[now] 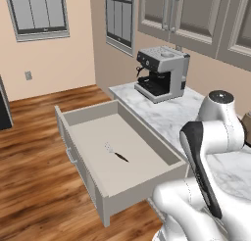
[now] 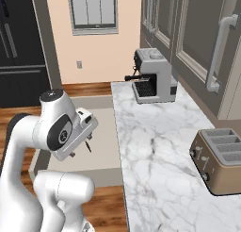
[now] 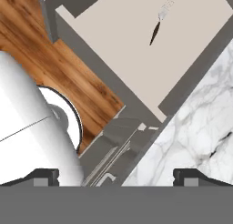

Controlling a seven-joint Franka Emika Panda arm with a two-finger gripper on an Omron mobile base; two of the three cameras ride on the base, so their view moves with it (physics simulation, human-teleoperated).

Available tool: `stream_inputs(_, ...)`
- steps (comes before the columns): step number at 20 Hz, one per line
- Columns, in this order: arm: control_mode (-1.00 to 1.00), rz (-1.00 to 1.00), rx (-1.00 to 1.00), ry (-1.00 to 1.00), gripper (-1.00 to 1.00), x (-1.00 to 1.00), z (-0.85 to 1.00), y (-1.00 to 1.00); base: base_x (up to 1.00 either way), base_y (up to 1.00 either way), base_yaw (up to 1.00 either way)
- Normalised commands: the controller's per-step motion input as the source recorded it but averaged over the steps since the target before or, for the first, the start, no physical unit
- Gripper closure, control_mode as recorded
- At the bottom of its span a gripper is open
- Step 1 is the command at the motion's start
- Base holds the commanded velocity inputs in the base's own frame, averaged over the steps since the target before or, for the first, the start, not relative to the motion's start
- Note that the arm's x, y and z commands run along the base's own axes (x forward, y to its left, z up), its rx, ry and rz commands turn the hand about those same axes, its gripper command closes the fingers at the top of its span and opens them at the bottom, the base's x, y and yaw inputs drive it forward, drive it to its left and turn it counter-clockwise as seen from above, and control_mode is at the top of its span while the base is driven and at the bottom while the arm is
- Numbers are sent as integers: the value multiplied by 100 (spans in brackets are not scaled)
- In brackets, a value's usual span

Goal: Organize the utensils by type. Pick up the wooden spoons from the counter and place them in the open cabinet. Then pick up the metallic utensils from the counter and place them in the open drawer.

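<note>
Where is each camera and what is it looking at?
Left base view: behind the arm's left, facing the open drawer and coffee machine; white arm at lower right.
Right base view: behind its right, facing the counter and toaster; arm at lower left.
Hand view: on the hand, looking down; open claw at bottom.
All share the drawer's black-handled utensil.

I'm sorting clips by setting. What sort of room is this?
A home kitchen, rendered: a marble counter carries a coffee machine and a toaster, with wall cabinets above and an open drawer holding a small utensil.
</note>
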Motion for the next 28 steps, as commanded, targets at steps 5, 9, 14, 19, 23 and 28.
stream_inputs(5, 100, -1, 4, -6, -100, -32, -7, -2, -55, -12, -12)
stream_inputs(9, 100, 0, 0, 0, -100, 0, 0, 0, -66, -2, -34)
stream_inputs(14, 100, 0, 0, 0, -100, 0, 0, 0, -57, -10, -38)
stream_inputs(19, 100, 0, 0, 0, -100, 0, 0, 0, -72, -10, -40)
stream_inputs(23, 100, 0, 0, 0, -100, 0, 0, 0, -68, -11, -41)
stream_inputs(28, 100, 0, 0, 0, -100, 0, 0, 0, -84, -26, -37)
